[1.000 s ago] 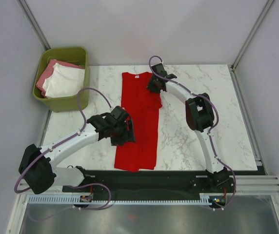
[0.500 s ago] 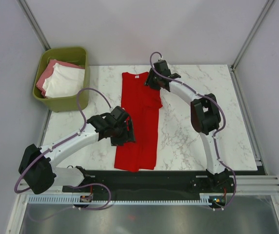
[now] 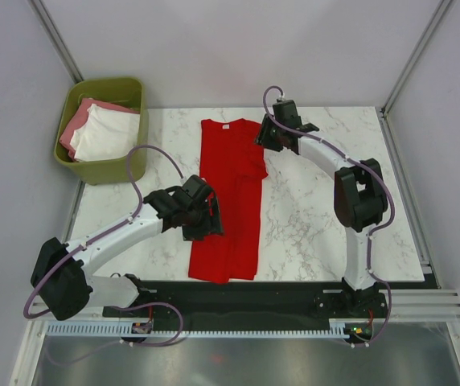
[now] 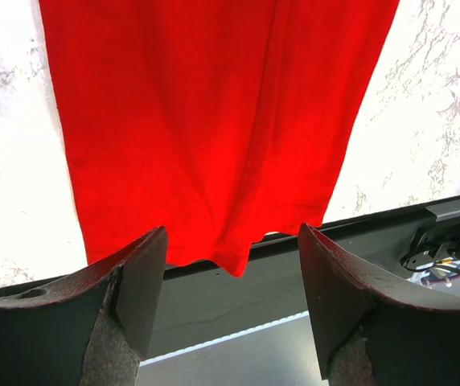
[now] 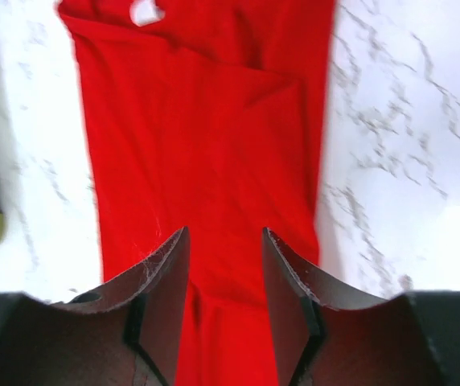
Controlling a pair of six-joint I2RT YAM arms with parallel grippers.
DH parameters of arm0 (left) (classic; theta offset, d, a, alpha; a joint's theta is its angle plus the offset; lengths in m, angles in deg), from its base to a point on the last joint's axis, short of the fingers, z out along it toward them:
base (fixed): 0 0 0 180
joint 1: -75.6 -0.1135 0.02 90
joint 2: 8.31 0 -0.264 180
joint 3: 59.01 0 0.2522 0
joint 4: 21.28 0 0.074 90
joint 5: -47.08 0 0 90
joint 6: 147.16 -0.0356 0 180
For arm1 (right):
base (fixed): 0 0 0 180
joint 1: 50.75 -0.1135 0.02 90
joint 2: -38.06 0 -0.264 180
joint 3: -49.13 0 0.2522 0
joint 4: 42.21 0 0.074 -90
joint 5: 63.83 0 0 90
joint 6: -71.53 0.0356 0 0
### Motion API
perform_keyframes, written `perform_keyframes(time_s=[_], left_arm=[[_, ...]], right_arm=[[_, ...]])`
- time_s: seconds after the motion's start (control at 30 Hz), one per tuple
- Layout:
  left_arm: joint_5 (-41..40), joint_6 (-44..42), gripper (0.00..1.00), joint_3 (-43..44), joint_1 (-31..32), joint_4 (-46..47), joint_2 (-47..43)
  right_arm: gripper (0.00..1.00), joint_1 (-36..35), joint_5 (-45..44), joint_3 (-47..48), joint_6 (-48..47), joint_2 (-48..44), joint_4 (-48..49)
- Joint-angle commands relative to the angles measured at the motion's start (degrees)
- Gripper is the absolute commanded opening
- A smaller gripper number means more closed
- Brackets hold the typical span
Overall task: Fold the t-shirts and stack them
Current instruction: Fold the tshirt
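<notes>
The red t-shirt (image 3: 232, 201), folded into a long strip, lies lengthwise on the marble tabletop (image 3: 318, 209). The left pincer (image 3: 206, 227) hangs over its left edge, fingers apart and empty. The right pincer (image 3: 262, 138) is at its far right shoulder, also apart.

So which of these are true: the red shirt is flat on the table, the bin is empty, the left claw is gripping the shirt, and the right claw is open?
1. The red shirt lies flat on the table. True.
2. The bin is empty. False: it holds a white shirt and a pink shirt.
3. The left gripper grips the red shirt. False: its jaws stand open and hold nothing.
4. The right gripper is open. True.
</notes>
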Motion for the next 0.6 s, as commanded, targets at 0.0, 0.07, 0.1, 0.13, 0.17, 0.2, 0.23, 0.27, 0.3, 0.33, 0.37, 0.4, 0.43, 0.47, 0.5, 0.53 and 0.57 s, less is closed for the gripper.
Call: perform_keyframes(time_s=[0.0, 0.07, 0.1, 0.13, 0.17, 0.2, 0.23, 0.27, 0.3, 0.33, 0.37, 0.4, 0.43, 0.47, 0.5, 0.53, 0.57], left_arm=[[-0.24, 0.52, 0.74, 0.69, -0.2, 0.5, -1.23], [-0.24, 0.43, 0.74, 0.52, -0.2, 0.59, -1.23], [-0.16, 0.52, 0.74, 0.52, -0.2, 0.5, -1.23], [-0.07, 0.43, 0.74, 0.34, -0.2, 0.5, -1.31], [-0.07, 0.43, 0.74, 0.25, -0.2, 0.59, -1.4], [-0.07, 0.34, 0.74, 0.25, -0.11, 0.59, -1.4], [0.02, 0.34, 0.74, 0.17, -0.2, 0.59, -1.49], [0.02, 0.43, 0.74, 0.08, -0.11, 0.5, -1.49], [0.19, 0.34, 0.74, 0.16, -0.2, 0.59, -1.49], [0.11, 0.43, 0.74, 0.08, -0.2, 0.5, -1.58], [0.28, 0.43, 0.74, -0.01, -0.11, 0.59, -1.67], [0.2, 0.52, 0.74, -0.01, -0.11, 0.59, -1.67], [0.2, 0.6, 0.74, -0.1, -0.2, 0.59, -1.67], [0.28, 0.52, 0.74, -0.1, -0.11, 0.59, -1.75], [0.2, 0.6, 0.74, -0.1, -0.11, 0.59, -1.67], [0.2, 0.52, 0.74, -0.1, -0.11, 0.59, -1.67], [0.2, 0.6, 0.74, -0.1, -0.2, 0.59, -1.58]], right_arm=[[0.49, -0.41, -3.17, -2.95, -4.45, -4.46, -3.73], [0.47, -0.32, -3.53, -4.27, -5.76, -5.08, -4.17], [0.45, -0.32, -4.75, -4.8, -5.94, -5.35, -4.34], [0.41, -0.41, -5.37, -5.85, -6.29, -5.44, -4.61], [0.39, -0.32, -5.55, -6.3, -6.64, -5.44, -4.7], [0.37, -0.41, -5.72, -6.65, -6.82, -5.44, -4.7], [0.33, -0.41, -5.55, -7.26, -6.91, -5.35, -4.78], [0.31, -0.41, -5.46, -7.44, -7.0, -5.18, -4.87], [0.26, -0.32, -5.46, -7.79, -6.91, -4.74, -5.13], [0.24, -0.32, -5.29, -7.97, -7.0, -4.56, -5.31], [0.23, -0.41, -5.2, -8.14, -6.83, -4.38, -5.22], [0.22, -0.41, -4.94, -8.41, -6.82, -3.95, -5.22], [0.2, -0.5, -4.59, -8.41, -6.74, -3.86, -5.31], [0.2, -0.67, -4.06, -8.41, -6.65, -3.68, -5.31], [0.2, -1.2, -3.97, -8.41, -6.73, -3.42, -5.31], [0.2, -1.55, -3.97, -8.5, -6.65, -3.33, -5.14], [0.2, -1.82, -3.36, -8.5, -6.56, -3.24, -5.14]])
